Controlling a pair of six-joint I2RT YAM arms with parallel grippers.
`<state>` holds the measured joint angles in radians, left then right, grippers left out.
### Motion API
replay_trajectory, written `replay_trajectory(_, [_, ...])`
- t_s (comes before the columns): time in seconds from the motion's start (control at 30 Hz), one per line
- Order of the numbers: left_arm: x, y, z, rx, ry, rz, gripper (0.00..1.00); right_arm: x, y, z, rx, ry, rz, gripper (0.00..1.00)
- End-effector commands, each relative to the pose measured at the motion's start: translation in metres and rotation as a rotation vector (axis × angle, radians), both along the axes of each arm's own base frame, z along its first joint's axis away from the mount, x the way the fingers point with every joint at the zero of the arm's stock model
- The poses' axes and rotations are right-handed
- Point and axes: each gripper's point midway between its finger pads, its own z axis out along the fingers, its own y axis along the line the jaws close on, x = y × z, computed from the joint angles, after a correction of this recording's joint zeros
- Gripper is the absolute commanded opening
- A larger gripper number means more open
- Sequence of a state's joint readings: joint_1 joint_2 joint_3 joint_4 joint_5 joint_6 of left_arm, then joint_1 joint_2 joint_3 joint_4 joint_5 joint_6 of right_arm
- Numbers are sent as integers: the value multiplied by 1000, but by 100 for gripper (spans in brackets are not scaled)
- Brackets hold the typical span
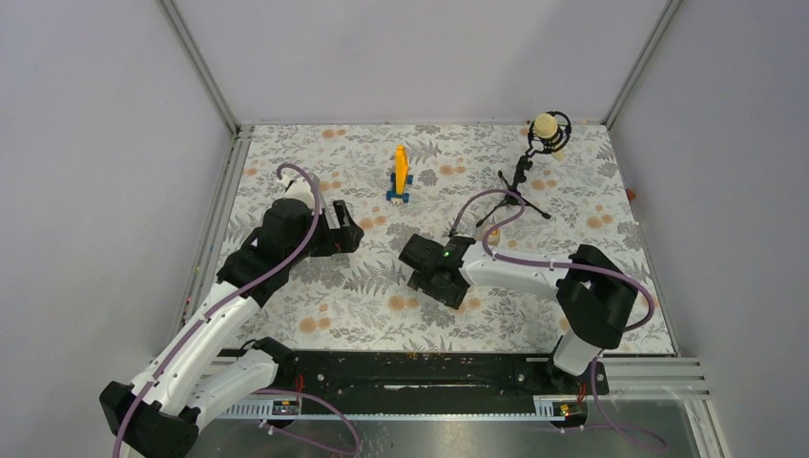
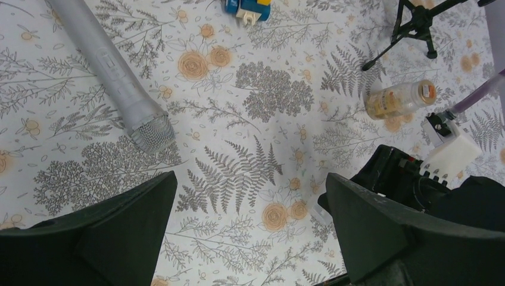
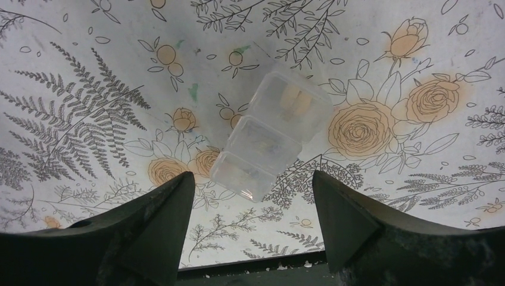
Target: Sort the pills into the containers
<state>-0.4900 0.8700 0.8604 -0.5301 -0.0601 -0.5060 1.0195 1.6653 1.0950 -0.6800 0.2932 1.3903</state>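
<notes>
The right gripper [image 3: 253, 179] hangs low over the flowered desk [image 1: 363, 305], released, its two dark fingers spread wide with nothing clasped. The clear container [image 3: 271, 134] lies on the cloth at 12 o'clock from that gap, just beyond the fingertips and touched by neither. It is a colourless piece of three joined compartments, its long axis running from 7 to 1 o'clock. A tan patch shows in the far compartment, but I cannot tell whether it is a pill or the cloth's pattern seen through. The left gripper [image 2: 250, 196] is likewise released, its fingers far apart above bare cloth. In the left wrist view the amber container [image 2: 399, 98] lies on its side at 2 o'clock, well apart from the left fingers. It sits near the right arm's black wrist, which is at 4 o'clock. Yellowish contents show through its wall, too small to make out. A grey microphone [image 2: 119, 77] lies flat at 10 o'clock in that view, its mesh head pointing toward the centre. Seen from the top view, an orange piece [image 1: 401, 167] stands upright on a blue base [image 2: 247, 9] at 12 o'clock on the desk. The microphone stand [image 1: 520, 175] stands on its tripod at 1 o'clock.
</notes>
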Motion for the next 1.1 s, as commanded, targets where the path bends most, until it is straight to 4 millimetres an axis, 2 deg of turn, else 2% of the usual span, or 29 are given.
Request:
replay_trajectory(0.0, [3, 1, 6, -6, -38, 10, 99, 2, 6, 2, -1, 2, -36, 79])
replay_trajectory(0.1, [3, 4, 7, 5, -44, 17, 99, 12, 24, 4, 51, -40, 34, 79])
replay_trajectory(0.23, [2, 9, 9, 24, -54, 30, 98, 18, 37, 8, 80, -57, 65, 82])
replay_trajectory(0.43, [1, 16, 8, 52, -59, 41, 99, 18, 45, 8, 100, -48, 83, 84])
replay_trajectory(0.57, [1, 18, 9, 69, -63, 43, 99, 25, 44, 17, 98, -90, 98, 84])
replay_trajectory(0.7, [1, 21, 10, 81, -67, 47, 99, 38, 31, 32, 71, -166, 124, 81])
replay_trajectory(0.77, [1, 22, 11, 83, -69, 51, 98, 49, 21, 42, 15, -219, 210, 77])
replay_trajectory(0.83, [1, 22, 12, 80, -69, 55, 99, 56, 3, 43, -74, -204, 270, 69])
replay_trajectory(0.97, [0, 20, 12, 71, -66, 50, 99, 69, -39, 35, -218, -133, 328, 44])
replay_trajectory(1.07, [1, 19, 12, 71, -62, 44, 98, 75, -50, 24, -266, -92, 431, 37])
